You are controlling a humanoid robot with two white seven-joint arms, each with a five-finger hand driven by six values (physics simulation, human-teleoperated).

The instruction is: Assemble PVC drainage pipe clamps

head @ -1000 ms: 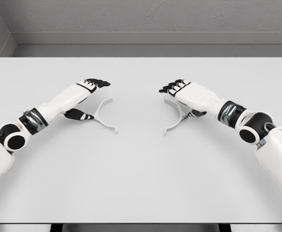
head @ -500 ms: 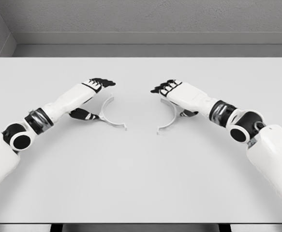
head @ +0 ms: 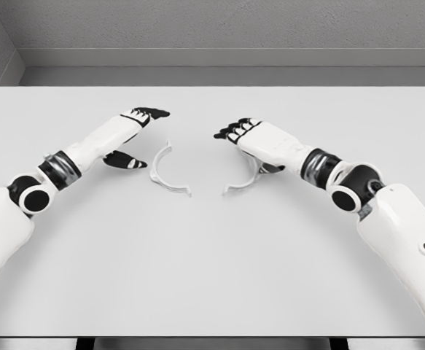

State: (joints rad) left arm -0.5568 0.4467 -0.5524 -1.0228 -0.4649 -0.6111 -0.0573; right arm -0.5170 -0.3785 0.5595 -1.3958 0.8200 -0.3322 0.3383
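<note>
Sitting on the white desk [head: 212, 277] are two white half-ring clamp pieces, near each other around the middle. The left clamp half [head: 165, 173] lies free, with the left robot hand [head: 128, 138] at its 9 o'clock, fingers spread, holding nothing. The right robot hand [head: 250, 146] is pushing the right clamp half [head: 243, 184] at its 1 o'clock.

A pale grey counter [head: 212, 277] is seen, on which two white half-ring clamp pieces, left [head: 162, 175] and right [head: 245, 182], are laid near its middle.
</note>
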